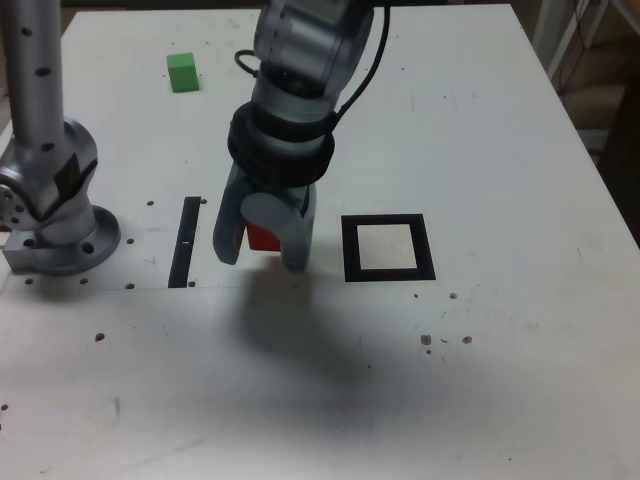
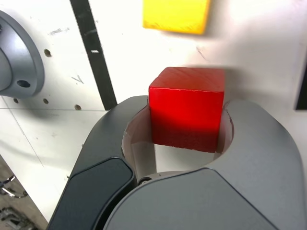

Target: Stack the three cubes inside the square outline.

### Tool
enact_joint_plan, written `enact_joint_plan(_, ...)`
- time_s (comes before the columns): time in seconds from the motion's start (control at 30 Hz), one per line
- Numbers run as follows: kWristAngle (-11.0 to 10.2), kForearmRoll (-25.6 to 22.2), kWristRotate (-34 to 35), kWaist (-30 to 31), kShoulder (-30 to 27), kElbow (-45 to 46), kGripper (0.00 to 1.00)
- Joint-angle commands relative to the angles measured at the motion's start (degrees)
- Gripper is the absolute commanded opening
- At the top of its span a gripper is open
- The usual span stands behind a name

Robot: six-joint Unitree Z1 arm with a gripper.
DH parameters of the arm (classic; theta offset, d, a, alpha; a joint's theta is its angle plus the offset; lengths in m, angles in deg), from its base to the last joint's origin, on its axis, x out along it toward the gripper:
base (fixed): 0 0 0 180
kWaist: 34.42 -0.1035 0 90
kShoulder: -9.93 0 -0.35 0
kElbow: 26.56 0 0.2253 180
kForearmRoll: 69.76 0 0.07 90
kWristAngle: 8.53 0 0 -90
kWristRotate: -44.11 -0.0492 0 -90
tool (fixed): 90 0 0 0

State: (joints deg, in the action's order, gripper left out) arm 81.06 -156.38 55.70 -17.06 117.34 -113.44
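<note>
Jaws are pinching the red cube (image 2: 187, 109), which is sitting between them just above the tabletop (image 1: 500, 130). Its target, the square outline (image 1: 389, 248), is lying just beside it toward the exterior view's right, its centre bare, with nothing standing between. Only the wrist view is showing the yellow cube (image 2: 176, 15) close by; the green cube (image 1: 182, 72) is resting well apart.

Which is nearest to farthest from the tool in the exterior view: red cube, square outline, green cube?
1. Red cube: gripped in the tool.
2. Square outline: just toward the exterior view's right.
3. Green cube: far back, toward the exterior view's left.
</note>
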Motion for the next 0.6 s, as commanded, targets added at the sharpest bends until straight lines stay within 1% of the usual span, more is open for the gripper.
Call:
enact_joint_plan(0.0, -0.2, -1.2, 0.1, 0.5, 0.6, -1.8, 0.29)
enact_joint_plan(0.33, -1.2, -6.7, 0.1, 0.9, 4.5, -12.6, 0.30)
enact_joint_plan(0.57, -1.3, -8.5, -0.2, 0.7, 8.5, -19.3, 0.30)
